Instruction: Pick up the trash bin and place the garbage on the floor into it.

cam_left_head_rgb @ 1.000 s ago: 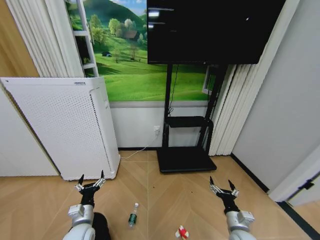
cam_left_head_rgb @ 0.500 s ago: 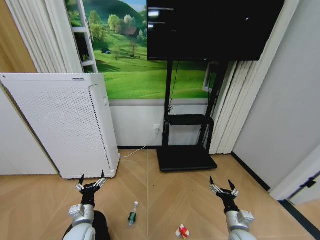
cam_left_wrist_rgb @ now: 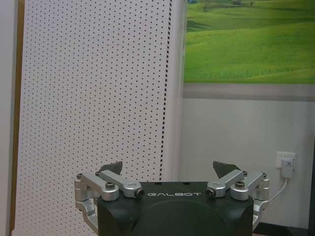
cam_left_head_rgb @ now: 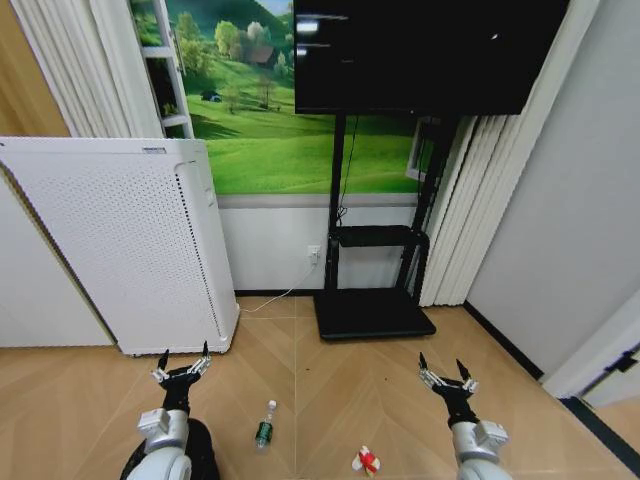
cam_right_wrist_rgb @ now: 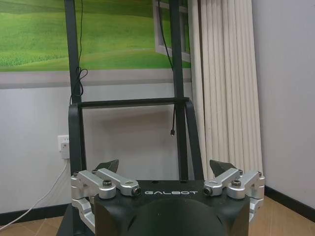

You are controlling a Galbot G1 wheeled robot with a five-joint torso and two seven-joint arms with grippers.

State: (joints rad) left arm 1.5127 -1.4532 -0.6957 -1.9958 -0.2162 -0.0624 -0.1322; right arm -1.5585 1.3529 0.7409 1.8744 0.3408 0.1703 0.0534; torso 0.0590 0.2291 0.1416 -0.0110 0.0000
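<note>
Head view: left gripper (cam_left_head_rgb: 181, 366) and right gripper (cam_left_head_rgb: 447, 378) are held low above the floor (cam_left_head_rgb: 330, 385), both spread wide and empty. Between them lie a clear bottle (cam_left_head_rgb: 265, 423) and a red-and-white wrapper (cam_left_head_rgb: 367, 461). The trash bin (cam_left_head_rgb: 200, 447) sits partly hidden under the left arm.

Left wrist view: left gripper (cam_left_wrist_rgb: 171, 170), released, faces a white perforated appliance (cam_left_wrist_rgb: 93, 108).

Right wrist view: right gripper (cam_right_wrist_rgb: 165, 167), released, faces a black stand (cam_right_wrist_rgb: 130, 103).

Light tan chevron-parquet wooden floor (cam_left_head_rgb: 330, 390) across the lower frame. Clear plastic bottle with green label (cam_left_head_rgb: 265, 424) at lower centre. Crumpled red-and-white wrapper (cam_left_head_rgb: 366, 461) near the bottom edge. Small black round bin (cam_left_head_rgb: 203, 445) at lower left. White perforated tall appliance (cam_left_head_rgb: 120, 240), dotted with fine dark holes, at left. Silver-and-black left tool (cam_left_head_rgb: 180, 371) and right tool (cam_left_head_rgb: 447, 382).
</note>
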